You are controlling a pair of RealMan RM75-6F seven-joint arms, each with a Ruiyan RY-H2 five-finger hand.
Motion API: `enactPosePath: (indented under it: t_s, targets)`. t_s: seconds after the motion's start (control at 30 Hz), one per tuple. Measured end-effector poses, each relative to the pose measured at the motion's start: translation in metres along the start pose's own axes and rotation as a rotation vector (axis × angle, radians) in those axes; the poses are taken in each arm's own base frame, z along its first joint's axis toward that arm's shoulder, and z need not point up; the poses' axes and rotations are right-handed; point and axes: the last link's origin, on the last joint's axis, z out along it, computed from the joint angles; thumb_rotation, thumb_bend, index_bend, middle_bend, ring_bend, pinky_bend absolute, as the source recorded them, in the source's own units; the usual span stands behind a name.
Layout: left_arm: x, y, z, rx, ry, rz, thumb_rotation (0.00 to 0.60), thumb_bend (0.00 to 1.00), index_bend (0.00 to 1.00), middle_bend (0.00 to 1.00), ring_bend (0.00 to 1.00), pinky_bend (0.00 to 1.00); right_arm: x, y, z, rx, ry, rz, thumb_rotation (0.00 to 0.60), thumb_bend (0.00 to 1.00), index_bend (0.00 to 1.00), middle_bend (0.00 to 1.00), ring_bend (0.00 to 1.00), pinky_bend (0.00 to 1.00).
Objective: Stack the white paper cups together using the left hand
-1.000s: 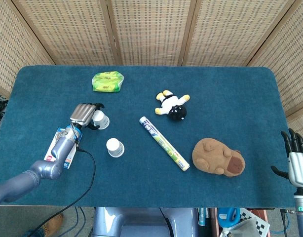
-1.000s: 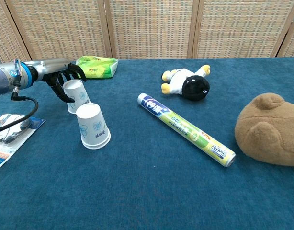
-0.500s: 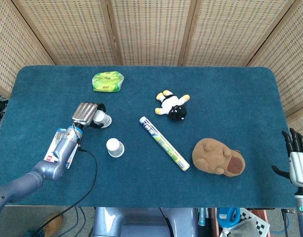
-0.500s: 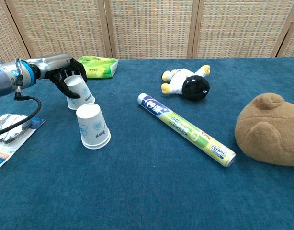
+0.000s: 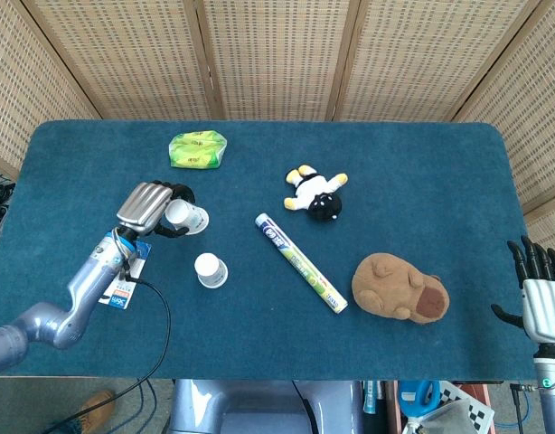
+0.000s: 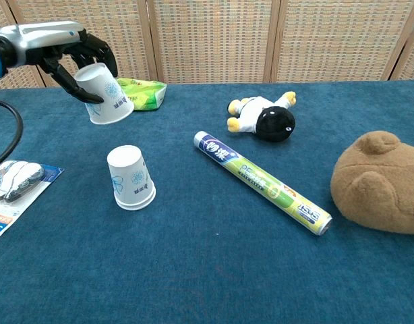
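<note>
My left hand (image 5: pixel 149 205) (image 6: pixel 72 52) grips a white paper cup (image 5: pixel 185 216) (image 6: pixel 104 94) with a blue print, lifted well above the table and tilted, mouth down. A second white paper cup (image 5: pixel 210 269) (image 6: pixel 130 177) stands upside down on the blue cloth, below and slightly to the right of the held one. My right hand (image 5: pixel 538 286) hangs at the table's right front corner, fingers spread, holding nothing; the chest view does not show it.
A green packet (image 5: pixel 198 149) (image 6: pixel 140 92) lies at the back left. A blister pack (image 6: pixel 11 187) lies at the left edge. A roll of cling film, a black and white plush (image 5: pixel 315 193) (image 6: pixel 263 116) and a brown plush (image 5: pixel 399 288) (image 6: pixel 381 182) lie to the right.
My left hand closed on the rear cup, then raised it off the table and tilted it. The other cup and my right hand stayed put.
</note>
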Motion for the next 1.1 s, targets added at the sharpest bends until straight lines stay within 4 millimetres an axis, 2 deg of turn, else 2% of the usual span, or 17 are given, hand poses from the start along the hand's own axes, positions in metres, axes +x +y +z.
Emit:
enactPosePath:
  t_s: [0.17, 0.33, 0.5, 0.7, 1.1]
  targets:
    - [0.022, 0.01, -0.038, -0.066, -0.032, -0.006, 0.6, 0.23, 0.4, 0.45, 0.4, 0.29, 0.001, -0.003, -0.002, 0.011, 0.002, 0.002, 0.6, 0.0, 0.0, 0.0, 0.0, 0.0]
    - [0.013, 0.01, -0.057, -0.099, -0.081, -0.017, 0.6, 0.23, 0.4, 0.44, 0.4, 0.26, 0.001, -0.005, -0.004, 0.017, 0.006, 0.003, 0.6, 0.0, 0.0, 0.0, 0.0, 0.0]
    - [-0.003, 0.013, -0.054, -0.103, -0.107, -0.033, 0.6, 0.23, 0.4, 0.43, 0.38, 0.21, 0.003, -0.004, -0.004, 0.015, 0.01, 0.008, 0.6, 0.0, 0.0, 0.0, 0.0, 0.0]
    - [-0.018, 0.022, -0.047, -0.128, -0.122, -0.04, 0.6, 0.23, 0.4, 0.43, 0.37, 0.21, 0.005, -0.002, -0.004, 0.01, 0.013, 0.012, 0.6, 0.0, 0.0, 0.0, 0.0, 0.0]
    - [-0.026, 0.033, -0.042, -0.144, -0.119, 0.024, 0.6, 0.23, 0.4, 0.42, 0.35, 0.18, 0.007, 0.001, -0.006, 0.001, 0.017, 0.018, 0.6, 0.0, 0.0, 0.0, 0.0, 0.0]
